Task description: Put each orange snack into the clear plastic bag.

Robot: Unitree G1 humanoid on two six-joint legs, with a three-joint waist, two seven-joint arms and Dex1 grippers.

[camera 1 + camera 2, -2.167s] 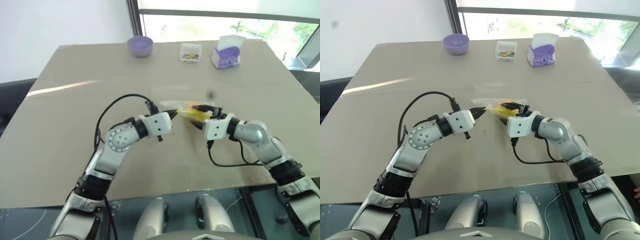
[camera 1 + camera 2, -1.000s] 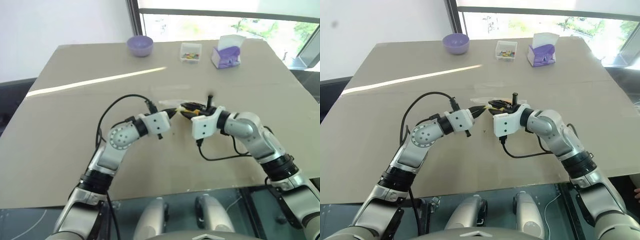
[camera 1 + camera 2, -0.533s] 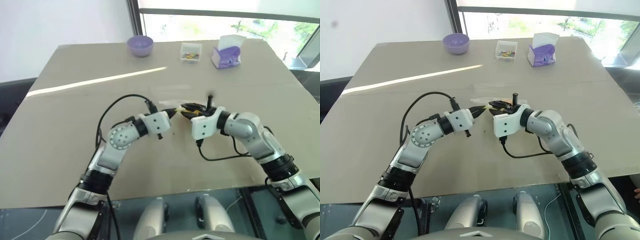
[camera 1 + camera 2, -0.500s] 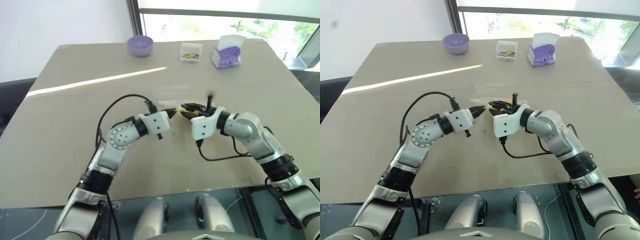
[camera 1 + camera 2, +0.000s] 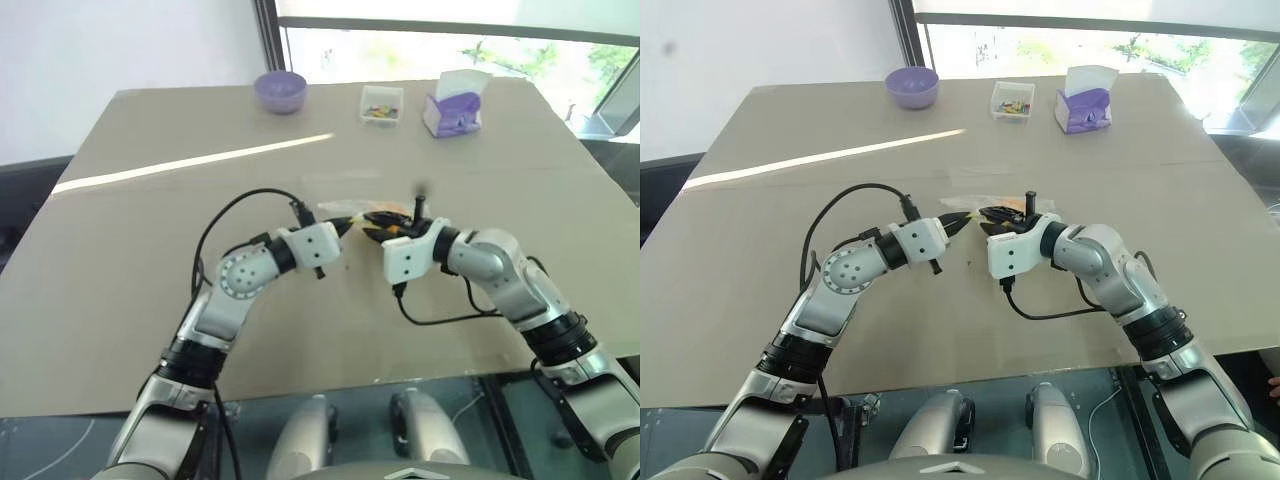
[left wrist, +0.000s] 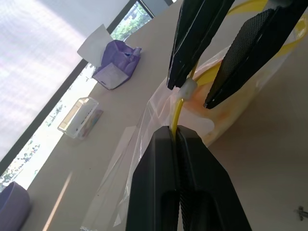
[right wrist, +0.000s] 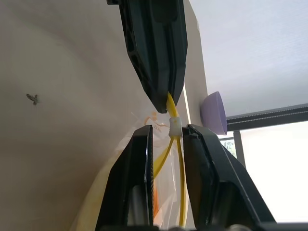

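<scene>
The clear plastic bag (image 5: 338, 207) lies at the middle of the table, its yellow seal strip (image 6: 176, 111) lifted between both grippers. My left gripper (image 5: 347, 226) is shut on the end of that strip. Facing it almost tip to tip, my right gripper (image 5: 374, 221) has its fingers (image 7: 144, 144) parted on either side of the small white slider (image 7: 175, 128) on the strip. An orange snack (image 6: 231, 108) shows as a yellow-orange mass through the bag's film, just behind the right gripper.
At the far edge of the table stand a purple bowl (image 5: 280, 91), a small clear box of colourful bits (image 5: 381, 104) and a purple tissue box (image 5: 452, 110). A stripe of sunlight (image 5: 190, 162) crosses the left half.
The right gripper has moved left along the seal strip, from the bag's right side to close against the left gripper. Over the last second both arms have held nearly still.
</scene>
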